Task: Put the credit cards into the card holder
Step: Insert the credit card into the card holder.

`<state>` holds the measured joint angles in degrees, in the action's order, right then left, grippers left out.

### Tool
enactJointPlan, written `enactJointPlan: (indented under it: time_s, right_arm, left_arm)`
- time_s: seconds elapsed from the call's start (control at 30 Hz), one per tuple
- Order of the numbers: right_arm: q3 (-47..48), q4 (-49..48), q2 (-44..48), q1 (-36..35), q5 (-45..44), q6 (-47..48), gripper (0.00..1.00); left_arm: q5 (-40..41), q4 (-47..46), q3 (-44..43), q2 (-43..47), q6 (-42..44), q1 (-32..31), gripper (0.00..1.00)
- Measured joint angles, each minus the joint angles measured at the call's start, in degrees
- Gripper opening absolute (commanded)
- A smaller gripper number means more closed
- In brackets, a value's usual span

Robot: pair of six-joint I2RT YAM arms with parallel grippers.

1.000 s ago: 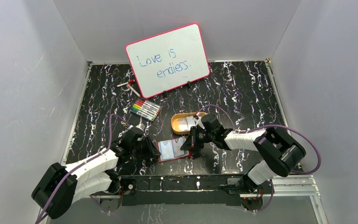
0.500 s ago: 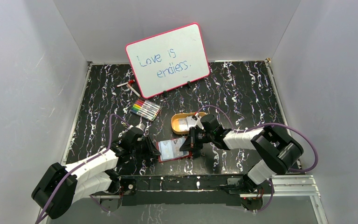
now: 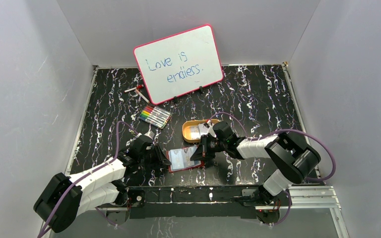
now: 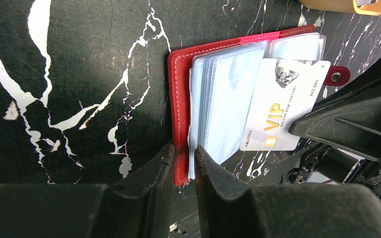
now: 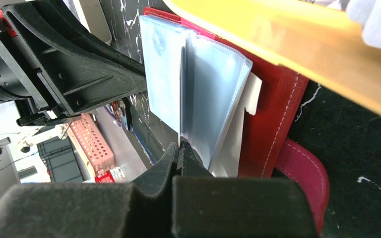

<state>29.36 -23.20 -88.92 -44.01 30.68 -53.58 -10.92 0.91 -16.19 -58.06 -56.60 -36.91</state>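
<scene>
Two grippers meet at the open card holder, with one card held over its sleeves.

At 6 o'clock on the black marbled table [image 3: 258, 99], the left gripper [image 3: 163, 159] [image 4: 184, 154] comes in from 9 o'clock. Its jaws are nearly closed, pinching the near corner of the red cover of the card holder [image 3: 182, 159] [image 4: 179, 94] [image 5: 274, 114]. The holder lies flat and open, its clear sleeves [image 4: 228, 99] [image 5: 213, 94] fanned upward. A white credit card [image 4: 283, 101] marked VIP lies across those sleeves. The right gripper [image 3: 202, 154] [image 5: 179, 145], at the holder's 3 o'clock side, has its jaws closed tight on that card's edge. The orange tray [image 3: 185, 133] [image 5: 302, 47] sits near the holder at 1 o'clock, with more pale cards [image 3: 195, 131] inside it.
</scene>
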Motion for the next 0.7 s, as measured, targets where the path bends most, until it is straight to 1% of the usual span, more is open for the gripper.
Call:
enactJointPlan:
  time_s: [0.7]
  right_arm:
    - [0.09,-2.08,-2.12,0.0,-0.35,-0.5,0.0]
  left_arm:
    - [0.0,0.0,0.0,-0.02,0.02,0.02,0.2]
